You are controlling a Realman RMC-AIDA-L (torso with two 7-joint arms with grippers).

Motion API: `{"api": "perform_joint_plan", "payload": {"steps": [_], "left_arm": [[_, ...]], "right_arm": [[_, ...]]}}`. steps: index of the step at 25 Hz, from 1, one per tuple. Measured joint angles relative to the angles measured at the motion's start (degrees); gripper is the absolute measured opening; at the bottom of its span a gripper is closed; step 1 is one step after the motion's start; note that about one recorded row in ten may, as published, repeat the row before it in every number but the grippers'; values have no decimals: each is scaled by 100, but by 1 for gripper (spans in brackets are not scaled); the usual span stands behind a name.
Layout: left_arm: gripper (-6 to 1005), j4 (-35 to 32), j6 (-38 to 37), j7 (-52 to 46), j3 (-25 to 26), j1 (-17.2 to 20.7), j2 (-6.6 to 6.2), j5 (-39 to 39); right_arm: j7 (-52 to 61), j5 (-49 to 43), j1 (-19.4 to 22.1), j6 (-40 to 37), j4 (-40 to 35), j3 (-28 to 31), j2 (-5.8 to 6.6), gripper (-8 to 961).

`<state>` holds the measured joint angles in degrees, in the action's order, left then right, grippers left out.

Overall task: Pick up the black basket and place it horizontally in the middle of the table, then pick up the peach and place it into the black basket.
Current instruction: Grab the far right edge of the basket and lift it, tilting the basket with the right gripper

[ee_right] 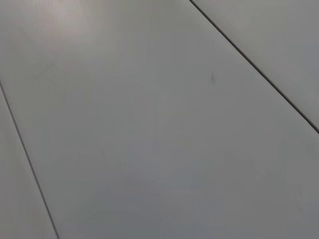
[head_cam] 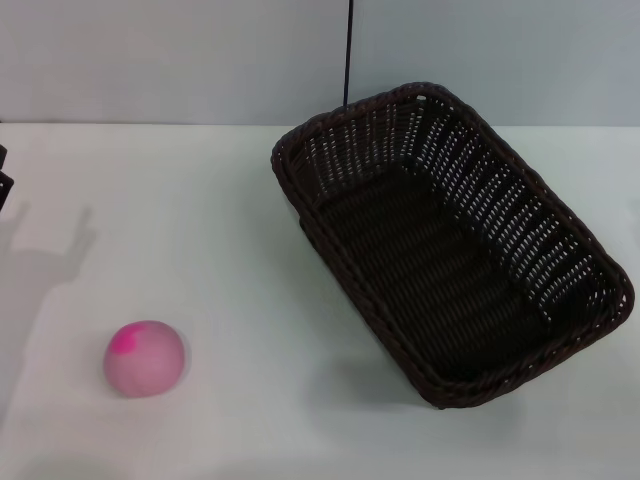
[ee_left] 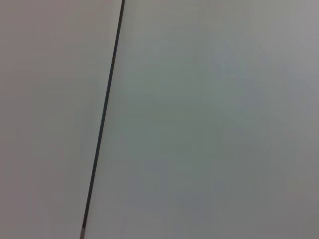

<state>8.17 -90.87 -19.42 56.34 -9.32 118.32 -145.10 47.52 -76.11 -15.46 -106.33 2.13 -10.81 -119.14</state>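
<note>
Take the black wicker basket (head_cam: pixel 450 245), lying askew on the white worktop (head_cam: pixel 230 220) right of the peach (head_cam: pixel 145 358), by its braided rim and turn it level toward the middle; neither hand in view, left gripper open, right part open.

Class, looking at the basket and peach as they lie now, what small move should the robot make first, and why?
Probably bring the right arm toward the basket to grip its rim. The basket lies skewed on the right of the table and is empty, while the peach sits apart at front left. Neither gripper is clearly in view; only a dark part shows at the head view's left edge.
</note>
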Motion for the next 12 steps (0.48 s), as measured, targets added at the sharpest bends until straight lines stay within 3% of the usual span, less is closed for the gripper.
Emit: {"api": "perform_joint_plan", "payload": {"steps": [12], "left_arm": [[811,31,-22,-9,-7,26,6,0]], "right_arm": [[-13,0,11,7,-91,-45,21,608]]}}
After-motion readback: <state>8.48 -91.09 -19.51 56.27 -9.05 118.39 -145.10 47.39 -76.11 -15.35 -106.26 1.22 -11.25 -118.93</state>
